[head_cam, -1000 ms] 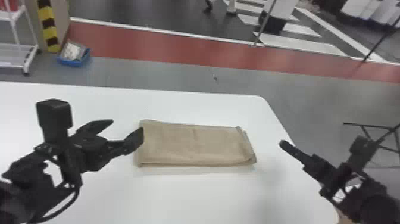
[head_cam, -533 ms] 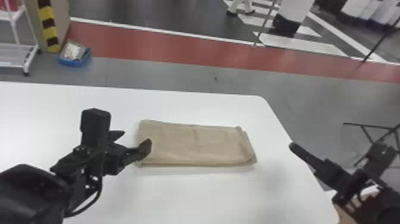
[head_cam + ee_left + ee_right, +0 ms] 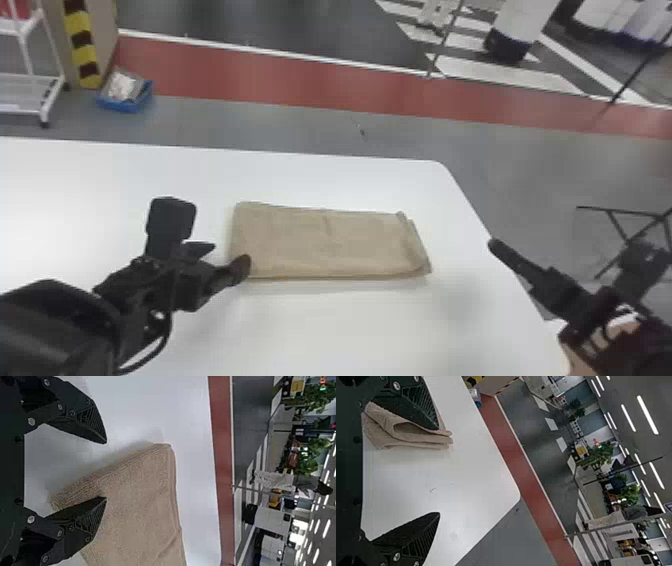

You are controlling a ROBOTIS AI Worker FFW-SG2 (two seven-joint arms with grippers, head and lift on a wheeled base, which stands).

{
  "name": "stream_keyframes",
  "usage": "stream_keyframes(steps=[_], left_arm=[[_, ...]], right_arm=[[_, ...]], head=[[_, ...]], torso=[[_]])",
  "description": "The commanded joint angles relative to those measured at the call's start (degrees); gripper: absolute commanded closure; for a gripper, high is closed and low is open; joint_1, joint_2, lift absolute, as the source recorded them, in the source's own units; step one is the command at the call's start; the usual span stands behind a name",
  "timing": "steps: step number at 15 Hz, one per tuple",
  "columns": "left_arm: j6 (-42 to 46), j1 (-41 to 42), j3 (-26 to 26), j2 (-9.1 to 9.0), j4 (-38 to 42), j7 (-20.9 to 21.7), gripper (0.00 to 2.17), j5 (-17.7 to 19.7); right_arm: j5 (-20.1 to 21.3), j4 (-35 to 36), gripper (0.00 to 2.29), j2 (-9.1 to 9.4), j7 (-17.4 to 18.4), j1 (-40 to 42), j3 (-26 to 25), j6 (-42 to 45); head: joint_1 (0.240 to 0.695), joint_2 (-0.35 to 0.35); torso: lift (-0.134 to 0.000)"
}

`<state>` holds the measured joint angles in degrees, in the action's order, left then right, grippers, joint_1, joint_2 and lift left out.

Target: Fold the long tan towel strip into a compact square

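Observation:
The tan towel (image 3: 325, 242) lies flat on the white table as a folded rectangle, its long side running left to right. My left gripper (image 3: 225, 257) stands open at the towel's left end, one finger over its near left corner. In the left wrist view, the open left gripper (image 3: 106, 470) has one finger over the towel (image 3: 138, 506) and the other beside it. My right gripper (image 3: 492, 245) is off the towel's right end, near the table's right edge. The right wrist view shows the right gripper (image 3: 440, 471) wide open, with the layered end of the towel (image 3: 407, 431) partly behind one finger.
The white table (image 3: 350, 330) ends at a rounded far right corner, and its right edge runs below my right gripper. Beyond it on the floor are a blue bin (image 3: 125, 97), a white cart (image 3: 30, 95) and a black metal frame (image 3: 620, 215).
My left gripper has moved down and slightly right, reaching the towel's near left corner. My right gripper has shifted slightly right. The towel looks unmoved.

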<state>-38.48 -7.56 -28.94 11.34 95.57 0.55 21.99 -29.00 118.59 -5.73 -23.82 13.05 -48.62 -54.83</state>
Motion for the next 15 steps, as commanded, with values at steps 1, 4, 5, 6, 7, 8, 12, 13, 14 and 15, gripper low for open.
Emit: stream_keyframes(steps=[1, 4, 5, 6, 7, 8, 12, 13, 14, 15], left_arm=[[-2.44, 0.09, -0.16, 0.00, 0.67, 0.32, 0.46, 1.22], [-2.44, 0.00, -0.33, -0.09, 1.10, 0.24, 0.69, 1.13], [-2.97, 0.00, -0.24, 0.00, 1.54, -0.03, 0.91, 1.22], [-2.97, 0.09, -0.24, 0.00, 1.90, -0.29, 1.07, 1.22], [-2.97, 0.26, -0.16, 0.18, 2.51, -0.38, 1.09, 1.22], [-2.97, 0.44, -0.07, 0.44, 3.39, -0.55, 1.25, 1.22], [-5.25, 1.32, 1.07, 0.97, 6.55, -0.55, 1.36, 1.39], [-7.36, 1.76, 2.39, 1.76, 7.96, -0.47, 1.36, 1.48], [-8.77, 2.29, 3.53, 2.29, 9.37, -0.29, 1.36, 1.48], [-9.29, 3.16, 4.94, 3.34, 10.33, -0.20, 1.36, 1.48]], right_arm=[[-0.09, -0.20, 0.13, 0.02, 0.00, 0.22, -0.16, 0.20], [-0.35, -0.38, 0.13, 0.10, 0.00, 0.39, -0.16, 0.73], [-0.35, -0.38, 0.13, 0.10, 0.00, 0.39, -0.34, 0.73], [-0.35, -0.46, 0.13, 0.02, 0.00, 0.39, -0.34, 0.73], [-0.35, -0.55, 0.13, 0.02, 0.00, 0.39, -0.34, 0.73], [-0.35, -0.64, 0.13, 0.02, 0.00, 0.39, -0.34, 0.73], [-0.26, -0.64, 0.13, 0.02, 0.00, 0.30, 0.10, 0.73], [-0.35, -0.64, 0.13, 0.10, 0.00, 0.30, 0.28, 0.73], [-0.35, -0.55, 0.13, 0.02, 0.00, 0.30, 0.37, 0.73], [-0.35, -0.55, 0.13, 0.02, 0.00, 0.30, 0.54, 0.73]], head=[[0.695, -0.350], [0.695, -0.350], [0.695, -0.350], [0.695, -0.350], [0.695, -0.350], [0.695, -0.350], [0.695, -0.350], [0.695, -0.350], [0.695, -0.350], [0.695, -0.350]], torso=[[-0.124], [-0.124], [-0.124], [-0.124], [-0.124], [-0.124], [-0.124], [-0.124], [-0.124], [-0.124]])
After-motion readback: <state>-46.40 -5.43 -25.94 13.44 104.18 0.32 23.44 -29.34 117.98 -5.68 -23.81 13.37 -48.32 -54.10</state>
